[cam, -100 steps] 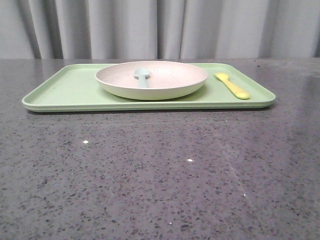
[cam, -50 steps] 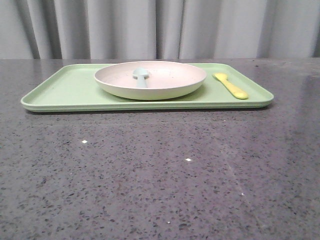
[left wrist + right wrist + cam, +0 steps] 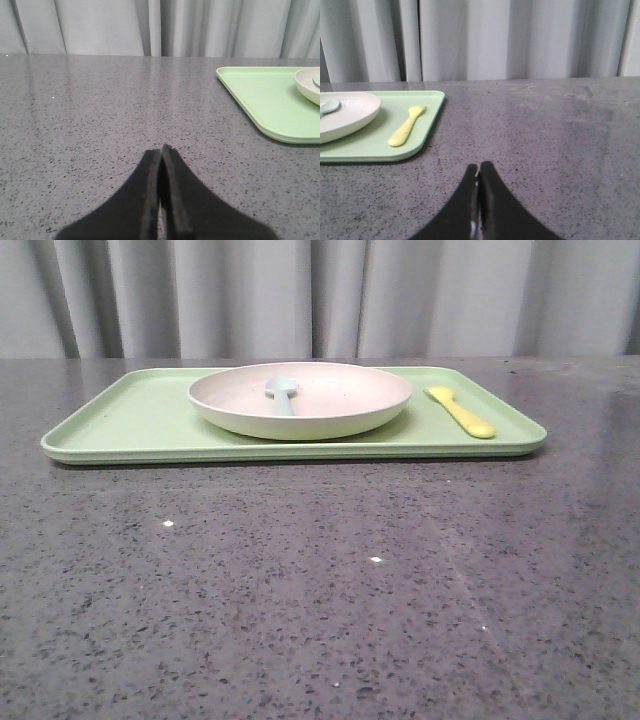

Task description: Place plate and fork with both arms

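The cream-pink plate (image 3: pixel 300 400) rests on a light-green tray (image 3: pixel 120 425), with a pale blue-grey utensil (image 3: pixel 282 392) lying inside it. On the tray to the plate's right lies the yellow fork (image 3: pixel 461 411). The right wrist view shows the fork (image 3: pixel 407 126) beside the plate (image 3: pixel 345 115). My left gripper (image 3: pixel 161 148) is shut and empty over bare table, away from the tray's (image 3: pixel 270 100) corner. My right gripper (image 3: pixel 479 164) is shut and empty too, over the table off the tray's other end. Neither gripper appears in the front view.
A dark speckled stone table (image 3: pixel 320 590) stretches in front of the tray. Grey curtains (image 3: pixel 320 295) hang behind the table's far edge.
The whole front view has shifted a few pixels to the left. Plate, fork and tray keep their places relative to one another.
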Robot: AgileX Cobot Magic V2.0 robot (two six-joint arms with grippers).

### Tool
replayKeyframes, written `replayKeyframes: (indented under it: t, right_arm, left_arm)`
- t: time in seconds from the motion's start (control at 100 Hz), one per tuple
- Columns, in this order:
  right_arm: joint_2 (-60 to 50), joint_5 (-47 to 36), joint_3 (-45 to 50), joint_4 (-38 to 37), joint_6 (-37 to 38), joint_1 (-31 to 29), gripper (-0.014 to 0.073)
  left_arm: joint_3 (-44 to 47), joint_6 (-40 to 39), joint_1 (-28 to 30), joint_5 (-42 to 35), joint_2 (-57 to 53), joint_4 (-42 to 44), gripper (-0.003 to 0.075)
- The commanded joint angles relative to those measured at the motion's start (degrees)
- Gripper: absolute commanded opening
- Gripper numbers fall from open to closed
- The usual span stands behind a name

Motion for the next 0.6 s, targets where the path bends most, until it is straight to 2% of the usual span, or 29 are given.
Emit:
replayKeyframes:
  t: [0.0,0.59]
  right_arm:
    - [-1.66,-4.33,0.12,0.00,-0.42,-0.27,-0.0069]
    - [-1.59,-5.57,0.03,0.00,-0.42,-0.33,-0.0069]
  left_arm:
    - [0.76,-0.38,0.04,-5.23,-1.90,0.06,-0.0020]
    - [0.76,-0.38,0.04,-5.23,-1.90,0.06,-0.0020]
